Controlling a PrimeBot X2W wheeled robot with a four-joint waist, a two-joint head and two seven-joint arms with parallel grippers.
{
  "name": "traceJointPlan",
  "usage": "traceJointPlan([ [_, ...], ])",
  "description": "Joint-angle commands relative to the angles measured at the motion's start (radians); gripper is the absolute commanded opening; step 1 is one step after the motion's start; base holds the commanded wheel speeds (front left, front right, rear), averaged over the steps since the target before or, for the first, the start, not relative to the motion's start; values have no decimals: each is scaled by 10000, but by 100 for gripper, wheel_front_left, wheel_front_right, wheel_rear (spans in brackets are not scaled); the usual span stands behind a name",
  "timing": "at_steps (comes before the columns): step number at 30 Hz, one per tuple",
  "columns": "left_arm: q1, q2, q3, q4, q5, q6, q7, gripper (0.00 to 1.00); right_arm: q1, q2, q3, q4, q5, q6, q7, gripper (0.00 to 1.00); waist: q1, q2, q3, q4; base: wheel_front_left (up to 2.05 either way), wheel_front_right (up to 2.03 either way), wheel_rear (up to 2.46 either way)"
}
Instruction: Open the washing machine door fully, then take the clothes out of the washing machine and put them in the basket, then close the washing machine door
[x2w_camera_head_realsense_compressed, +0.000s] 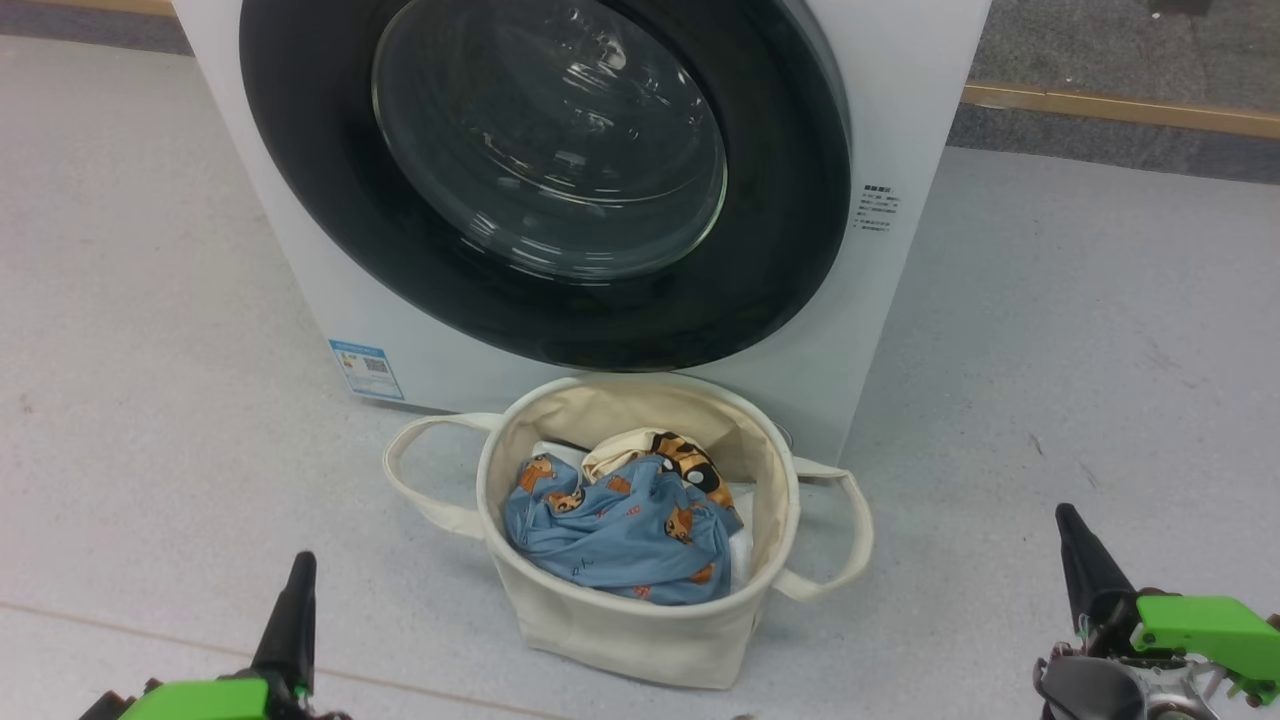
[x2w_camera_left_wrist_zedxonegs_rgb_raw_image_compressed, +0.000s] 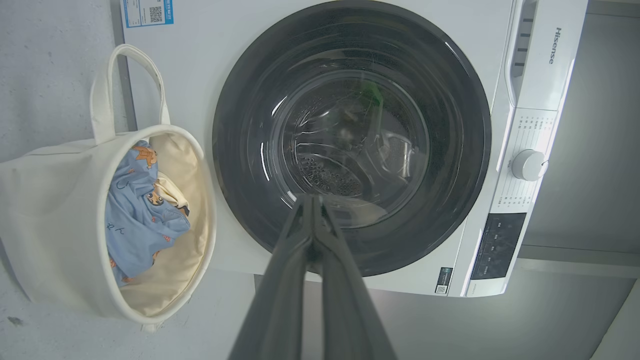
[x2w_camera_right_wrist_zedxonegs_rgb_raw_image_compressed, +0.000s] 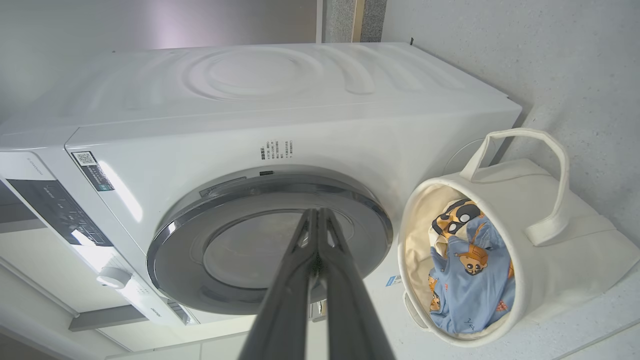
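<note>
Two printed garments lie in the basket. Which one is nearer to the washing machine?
The cream piece with the big orange-black face; it lies on the washing machine side of the basket, while the light blue garment with orange animals fills the opposite side.

A laundry corner: a white washing machine (x2w_camera_head_realsense_compressed: 905, 110) and canvas basket (x2w_camera_head_realsense_compressed: 640, 625) on speckled grey floor (x2w_camera_head_realsense_compressed: 1100, 350).
</note>
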Motion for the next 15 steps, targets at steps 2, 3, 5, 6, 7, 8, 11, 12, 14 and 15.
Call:
traceJointPlan([
  [2,-439,42,398,-266,1,-71,81,0,-125,-17,178,-332,10,4,93,0,0,-1,0,0,0,0,0],
  [3,-439,40,401,-266,3,-71,83,0,-125,-15,175,-332,7,4,96,0,0,-1,0,0,0,0,0],
  [5,-440,36,407,-265,8,-71,88,0,-126,-10,168,-331,1,4,101,0,0,-1,0,0,0,0,0],
  [6,-440,34,410,-265,11,-71,90,0,-126,-8,165,-331,-2,4,104,0,0,-1,0,0,0,0,0],
  [7,-440,32,412,-265,13,-71,92,0,-126,-6,162,-331,-4,4,106,0,0,-1,0,0,0,0,0],
  [8,-440,30,415,-265,15,-71,95,0,-127,-3,158,-331,-7,4,109,0,0,-1,0,0,0,0,0],
  [11,-441,24,423,-265,22,-71,101,0,-127,4,149,-330,-15,4,117,0,0,-1,0,0,0,0,0],
  [12,-441,23,426,-265,24,-71,103,0,-128,6,146,-330,-18,4,119,0,0,-1,0,0,0,0,0],
  [14,-442,19,431,-264,28,-71,107,0,-128,10,139,-330,-23,4,124,0,0,-1,0,0,0,0,0],
  [15,-442,17,434,-264,31,-71,109,0,-129,12,136,-329,-26,4,127,0,0,-1,0,0,0,0,0],
])
